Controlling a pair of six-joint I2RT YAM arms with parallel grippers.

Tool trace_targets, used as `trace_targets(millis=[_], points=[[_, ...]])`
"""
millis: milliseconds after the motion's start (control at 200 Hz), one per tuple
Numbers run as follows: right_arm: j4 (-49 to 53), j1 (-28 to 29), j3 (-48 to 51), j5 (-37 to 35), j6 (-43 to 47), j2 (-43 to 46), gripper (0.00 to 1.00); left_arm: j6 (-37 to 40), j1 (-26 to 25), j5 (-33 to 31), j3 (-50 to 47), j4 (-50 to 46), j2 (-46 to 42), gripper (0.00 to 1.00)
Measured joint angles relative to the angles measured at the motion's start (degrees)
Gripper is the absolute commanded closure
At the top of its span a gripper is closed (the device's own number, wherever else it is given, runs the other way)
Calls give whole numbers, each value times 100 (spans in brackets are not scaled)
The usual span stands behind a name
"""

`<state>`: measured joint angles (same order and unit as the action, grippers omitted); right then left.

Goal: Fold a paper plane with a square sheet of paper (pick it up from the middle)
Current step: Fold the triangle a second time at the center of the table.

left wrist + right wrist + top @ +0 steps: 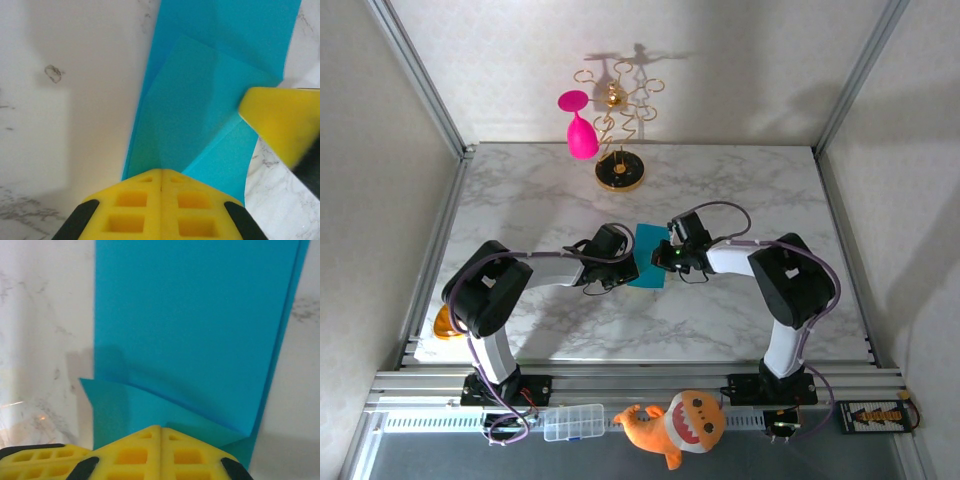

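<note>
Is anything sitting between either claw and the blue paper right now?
Nothing visible does. The left claw and the right claw are both shut, right at the partly folded turquoise paper sheet.

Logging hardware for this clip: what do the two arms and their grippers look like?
Both the left arm and right arm have white links with bulky black joint housings, and thin purple-grey cables loop along them. The left gripper and right gripper have bright yellow fingers moulded with square recesses, with black parts at the outer sides.
</note>
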<state>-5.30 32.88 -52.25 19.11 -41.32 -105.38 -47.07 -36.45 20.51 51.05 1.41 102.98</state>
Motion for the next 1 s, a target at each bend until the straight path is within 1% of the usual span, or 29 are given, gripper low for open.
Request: trace_targets(millis=[260, 406, 526, 686, 886, 1001], points=[[61, 0, -63, -42, -22, -68, 100, 129, 0, 216, 168, -46, -4, 87], [136, 0, -146, -46, -28, -118, 100, 146, -13, 308, 380, 15, 28, 89], [157, 0, -203, -44, -46, -157, 100, 149, -22, 328, 540, 46, 260, 90], [173, 0, -225, -46, -48, -173, 100, 153, -22, 326, 568, 24, 507, 91], [214, 0, -247, -52, -46, -177, 100, 256, -22, 282, 579, 2, 514, 91], [289, -4, -286, -72, -42, -195, 100, 348, 4, 308, 422, 232, 481, 91]])
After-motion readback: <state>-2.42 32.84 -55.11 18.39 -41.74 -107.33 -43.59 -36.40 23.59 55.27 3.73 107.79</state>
